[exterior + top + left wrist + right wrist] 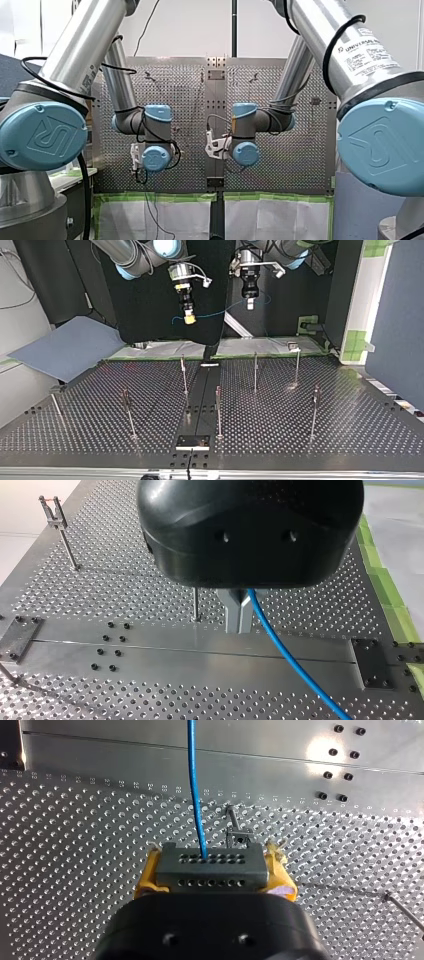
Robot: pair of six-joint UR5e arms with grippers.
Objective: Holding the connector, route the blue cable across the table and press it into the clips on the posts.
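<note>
I am holding my right gripper (214, 870) up over the shiny metal table full of small holes (75, 845); its yellow pads (144, 879) are squeezing a small grey block connector with rows of holes (209, 862) from both sides; a thin blue cable (195, 785) is coming out of the connector and running straight ahead. My left gripper (239, 612) is black; its two metal fingers (232, 616) are pressed together, pinching the cable between them; the cable is leaving the fingers and slanting away over the table. In the top view both grippers are hanging in the air above the table, my right gripper at the view's left and my left gripper at its right; the cable is sagging a little between them and is not touching the table. Thin upright metal posts (218, 410) are standing on the table, well below the cable; in the left wrist view, one post with a small clip on top (54, 512) is standing far off to the side of my left gripper.
</note>
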